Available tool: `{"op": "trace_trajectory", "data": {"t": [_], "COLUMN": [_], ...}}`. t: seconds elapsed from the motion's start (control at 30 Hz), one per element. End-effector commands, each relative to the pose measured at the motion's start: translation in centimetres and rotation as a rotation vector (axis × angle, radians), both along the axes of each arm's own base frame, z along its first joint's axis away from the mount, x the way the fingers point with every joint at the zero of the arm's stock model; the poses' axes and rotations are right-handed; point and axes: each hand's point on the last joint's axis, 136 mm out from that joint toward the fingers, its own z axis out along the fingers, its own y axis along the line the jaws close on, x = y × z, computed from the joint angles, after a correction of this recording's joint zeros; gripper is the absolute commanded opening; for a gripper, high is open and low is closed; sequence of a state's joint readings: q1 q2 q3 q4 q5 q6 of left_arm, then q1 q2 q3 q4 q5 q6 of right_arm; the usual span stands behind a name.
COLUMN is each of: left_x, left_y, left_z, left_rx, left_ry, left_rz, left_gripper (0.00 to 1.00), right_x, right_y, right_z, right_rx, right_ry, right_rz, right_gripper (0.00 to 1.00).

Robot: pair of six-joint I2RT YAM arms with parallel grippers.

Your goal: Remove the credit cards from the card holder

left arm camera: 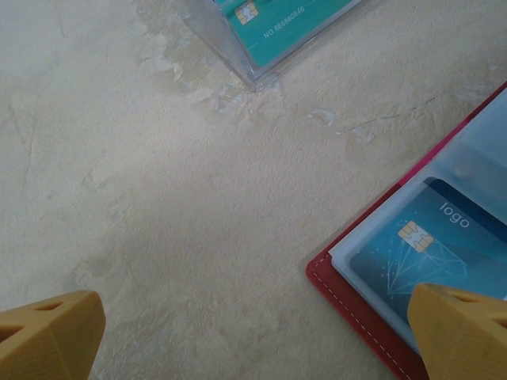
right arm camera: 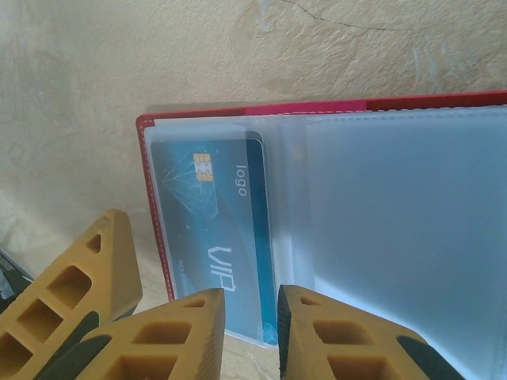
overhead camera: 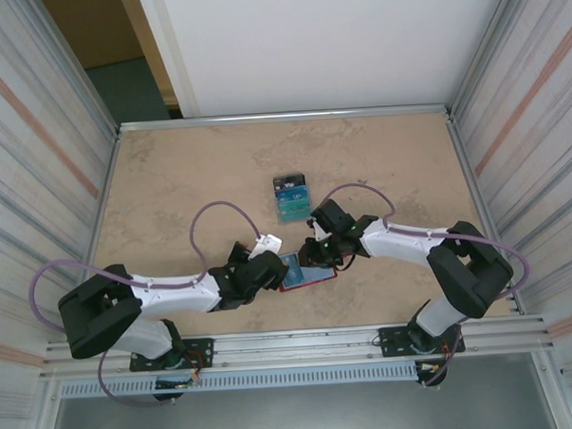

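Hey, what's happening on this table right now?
Two robot arms are working on an open red card holder. The right end effector has its jaws nearly together at the edge of a blue card that sits in a clear sleeve; whether it grips is unclear. The left end effector is wide open, one fingertip at the holder's corner. Other cards sit in a clear plastic rack farther back.

The bench [left arm camera: 158,198] is matt, mottled, faintly rough — the card holder [left arm camera: 360,310] is red leather-like, its sleeves [right arm camera: 396,222] frosted glossy plastic.
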State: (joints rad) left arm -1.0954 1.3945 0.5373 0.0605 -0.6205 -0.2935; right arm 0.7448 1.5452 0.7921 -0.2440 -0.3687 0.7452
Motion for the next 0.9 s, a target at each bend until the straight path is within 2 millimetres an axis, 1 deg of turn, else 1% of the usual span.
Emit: {"op": "trace_trajectory", "data": {"t": [0.0,0.23,0.4,0.7,0.8,0.87], "left_x": [0.3,0.4,0.4,0.1,0.1,0.0], "left_y": [-1.2,-0.7,-0.4,0.0,0.1,0.1], "left_z": [0.3,-0.9,-1.6,-2.0,-2.0,-2.1], "left_rx": [-0.028,0.054,0.109,0.126,0.130,0.133], "left_ry": [-0.004,0.007,0.024,0.037,0.040,0.043], "left_rz": [0.004,0.002,0.001,0.002,0.001,0.000], "left_gripper": [0.99,0.99,0.99,0.99,0.99,0.99], "right_x": [-0.6,-0.8,-0.9,-0.9,-0.9,-0.8], "right_y": [0.1,0.2,0.3,0.2,0.4,0.7], "right_z": [-0.9,-1.4,-1.8,-2.9,-3.0,-2.7], "right_rx": [0.004,0.009,0.025,0.058,0.088,0.120], "right_ry": [0.040,0.060,0.073,0.113,0.122,0.125], "right_rz": [-0.004,0.000,-0.004,-0.017,-0.021,-0.020], "right_gripper": [0.24,0.24,0.21,0.21,0.19,0.17]}}
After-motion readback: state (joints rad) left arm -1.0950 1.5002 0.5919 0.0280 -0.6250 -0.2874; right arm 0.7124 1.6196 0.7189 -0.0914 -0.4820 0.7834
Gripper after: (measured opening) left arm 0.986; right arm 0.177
